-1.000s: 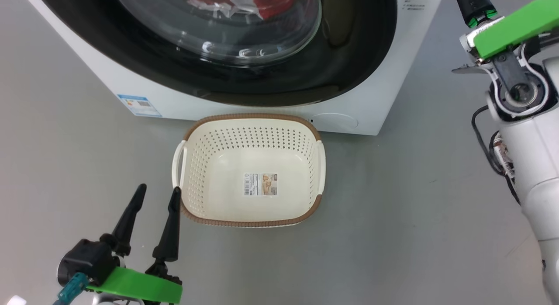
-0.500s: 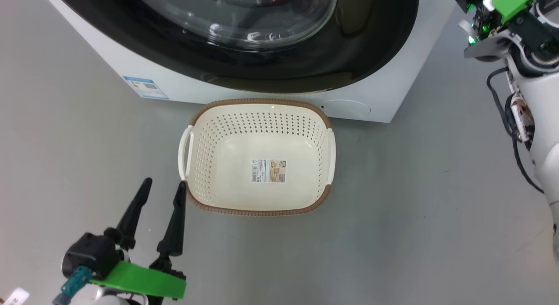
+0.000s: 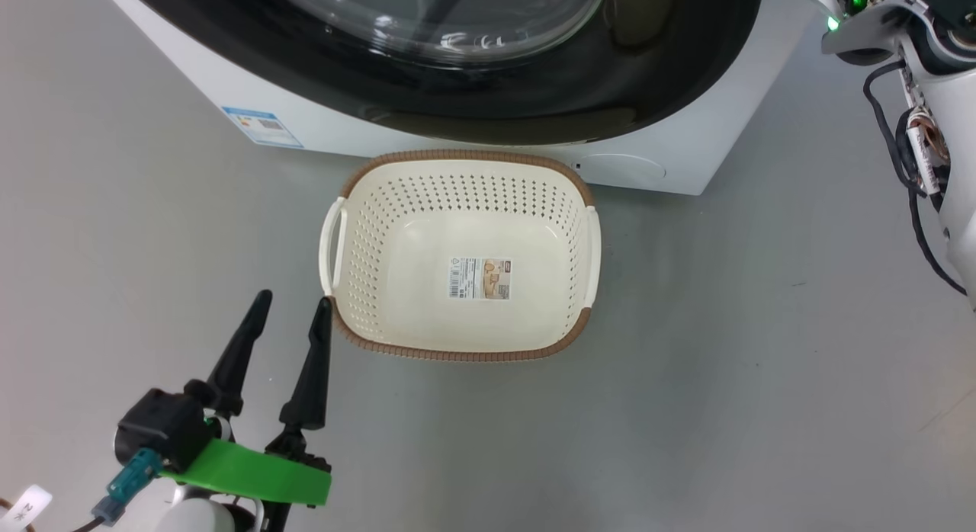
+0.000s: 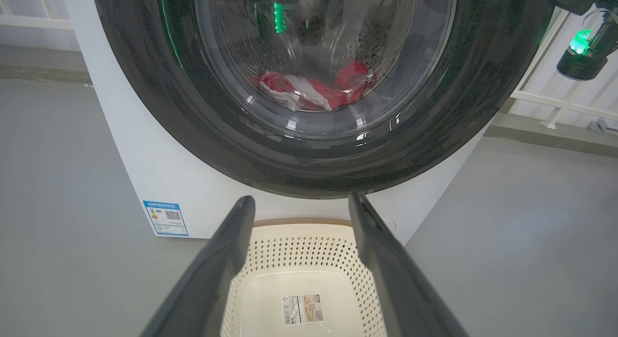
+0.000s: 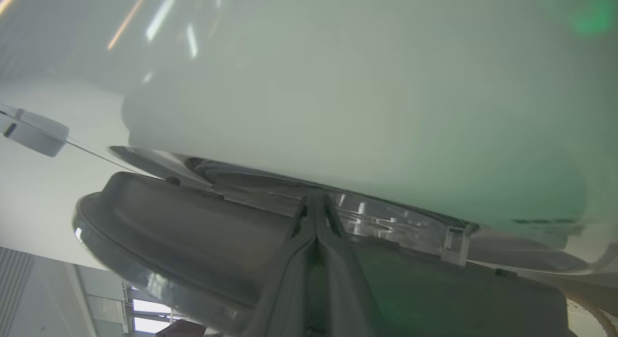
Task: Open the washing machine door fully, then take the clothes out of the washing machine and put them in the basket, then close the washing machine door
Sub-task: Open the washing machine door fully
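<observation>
Left gripper [image 3: 294,298]: wide, empty, beside basket's near-left corner.
Basket [image 3: 465,154]: on floor, just before washing machine [image 3: 671,166].
Clothes [image 4: 314,88]: inside, behind washing machine door [image 4: 145,86].
Right gripper [image 5: 315,202]: pinched shut at door's edge.
Risk: tips could slip off glossy rim.

clothes [image 4: 309,91]: red-white, behind door [image 4: 145,95] glass | basket [image 3: 457,155]: empty, before washing machine [image 4: 145,182]

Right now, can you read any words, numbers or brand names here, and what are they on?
No text is legible.
Blue label on the washing machine: QR code visible, print too small.
Paper label on the basket floor: barcode visible, print too small.
White tag at the head view's lower left: marks too blurred.
</observation>
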